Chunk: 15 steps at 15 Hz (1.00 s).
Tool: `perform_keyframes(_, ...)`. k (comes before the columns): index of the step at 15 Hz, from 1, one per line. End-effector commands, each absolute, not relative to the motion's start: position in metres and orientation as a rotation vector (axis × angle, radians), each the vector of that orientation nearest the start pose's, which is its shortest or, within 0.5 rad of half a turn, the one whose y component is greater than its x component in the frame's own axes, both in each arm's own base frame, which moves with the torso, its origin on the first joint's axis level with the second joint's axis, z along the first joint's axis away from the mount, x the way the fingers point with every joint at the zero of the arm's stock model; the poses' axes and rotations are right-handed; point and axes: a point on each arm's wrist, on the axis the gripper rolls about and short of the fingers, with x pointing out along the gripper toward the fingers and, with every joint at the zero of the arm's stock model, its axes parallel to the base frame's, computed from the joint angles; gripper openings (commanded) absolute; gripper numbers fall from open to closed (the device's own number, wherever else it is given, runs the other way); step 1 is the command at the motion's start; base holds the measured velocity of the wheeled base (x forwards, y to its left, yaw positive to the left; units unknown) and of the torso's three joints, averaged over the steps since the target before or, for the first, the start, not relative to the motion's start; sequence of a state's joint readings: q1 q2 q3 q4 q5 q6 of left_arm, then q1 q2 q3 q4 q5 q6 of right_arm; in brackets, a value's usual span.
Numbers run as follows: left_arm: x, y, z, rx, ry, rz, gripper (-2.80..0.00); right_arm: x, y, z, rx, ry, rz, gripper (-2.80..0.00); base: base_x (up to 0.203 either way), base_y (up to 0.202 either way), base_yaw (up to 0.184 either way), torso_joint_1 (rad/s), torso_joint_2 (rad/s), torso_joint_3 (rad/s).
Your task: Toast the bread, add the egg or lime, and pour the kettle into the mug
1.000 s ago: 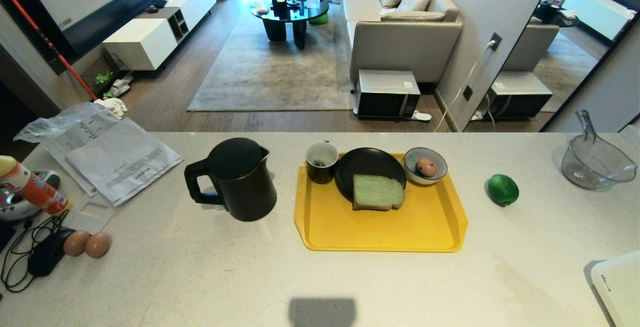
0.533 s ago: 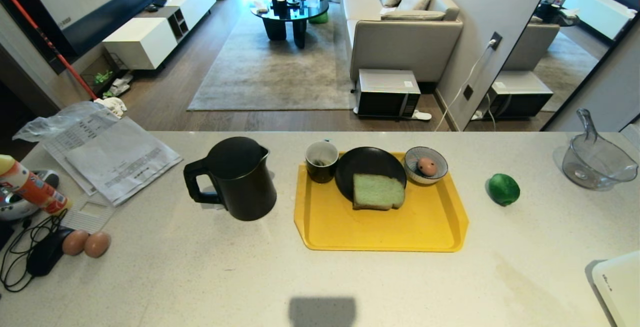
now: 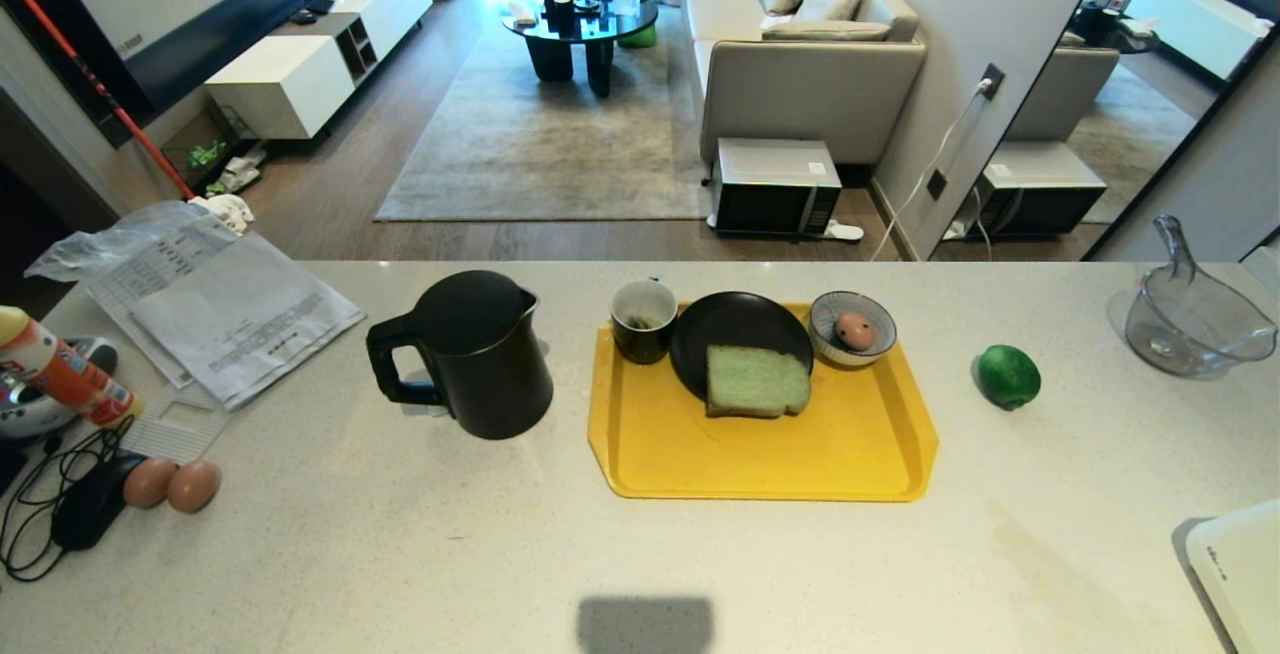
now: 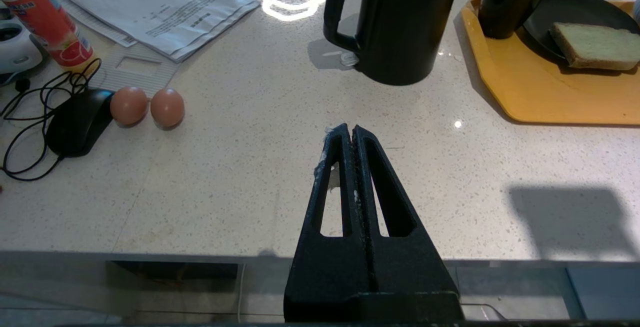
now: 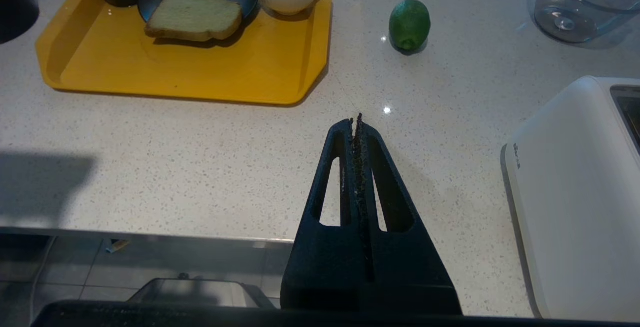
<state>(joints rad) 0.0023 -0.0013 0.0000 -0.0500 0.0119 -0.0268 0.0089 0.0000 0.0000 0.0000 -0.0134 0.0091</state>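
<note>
On a yellow tray (image 3: 760, 454) at the counter's middle, the pale green bread (image 3: 757, 381) lies half on a black plate (image 3: 722, 329). The black mug (image 3: 643, 320) stands at the tray's far left corner. A striped bowl (image 3: 851, 330) holds the spotted egg (image 3: 853, 331). The lime (image 3: 1008, 376) lies on the counter right of the tray, and the black kettle (image 3: 470, 354) stands left of it. Neither arm shows in the head view. My left gripper (image 4: 348, 128) and right gripper (image 5: 355, 121) hang shut and empty over the counter's near edge.
A white toaster (image 3: 1240, 569) sits at the near right corner and a clear glass jug (image 3: 1190, 319) at the far right. Papers (image 3: 215, 309), a spray can (image 3: 60, 374), a mouse with cable (image 3: 85, 514) and two brown eggs (image 3: 170, 484) crowd the left end.
The whole head view has slid slightly up the picture, so the camera has shifted. Nothing on the counter has moved.
</note>
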Motion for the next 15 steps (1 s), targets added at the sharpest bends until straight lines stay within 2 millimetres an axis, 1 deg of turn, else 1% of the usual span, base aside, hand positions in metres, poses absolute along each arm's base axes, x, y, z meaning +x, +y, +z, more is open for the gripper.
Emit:
perform_keyframes(1, -0.0218, 0.0002, 0.0759, -0.028, -0.037, 0.015, -2.8, -0.0226, -0.0005, 0.0751, 0.009, 0.003, -0.005, -2.8, 0.0, 0.0, 0.0, -0.105, 0.18, 0.11)
perform_keyframes(15, -0.0218, 0.0002, 0.0759, -0.027, -0.037, 0.015, -2.8, -0.0226, -0.0005, 0.0752, 0.011, 0.002, -0.005, -2.8, 0.0, 0.0, 0.0, -0.069, 0.14, 0.07)
